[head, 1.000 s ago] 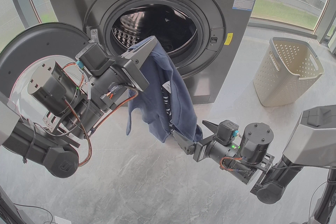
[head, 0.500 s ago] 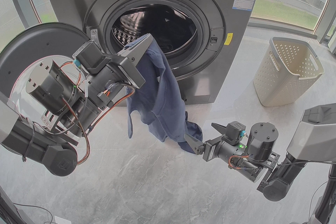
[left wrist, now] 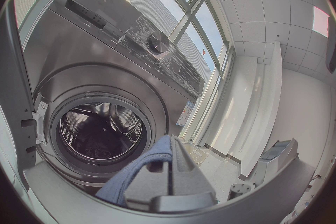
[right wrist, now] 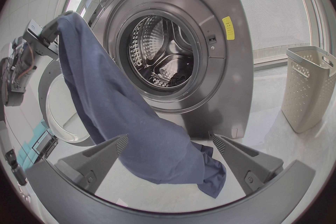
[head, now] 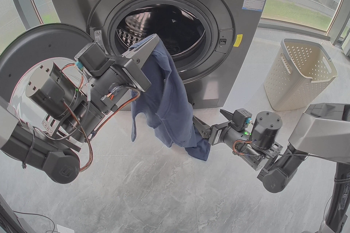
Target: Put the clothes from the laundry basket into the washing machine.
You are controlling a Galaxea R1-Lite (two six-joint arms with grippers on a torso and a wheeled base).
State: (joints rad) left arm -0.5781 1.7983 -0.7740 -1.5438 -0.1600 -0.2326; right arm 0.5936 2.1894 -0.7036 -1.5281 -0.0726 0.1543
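A dark blue garment (head: pixel 167 99) hangs in front of the washing machine (head: pixel 233 19), whose round opening (head: pixel 164 30) stands uncovered. My left gripper (head: pixel 147 48) is shut on the garment's top edge, level with the opening's lower left rim. From the left wrist the cloth (left wrist: pixel 140 168) bulges beside the closed fingers (left wrist: pixel 182 168). My right gripper (head: pixel 204 124) is open low down at the garment's right edge. The cloth's lower part (right wrist: pixel 150 137) drapes between its spread fingers (right wrist: pixel 115 147). Something dark (right wrist: pixel 176 77) lies inside the drum.
The machine's door (head: pixel 40 44) is swung open to the left, behind my left arm. A cream laundry basket (head: pixel 302 73) stands on the pale floor right of the machine, and no clothes show in it. Bare floor (head: pixel 146 190) lies in front.
The right gripper stayed open, drew back to the right, then moved forward toward the machine. The hem dropped and hangs loose. The left gripper shifted slightly left with the garment.
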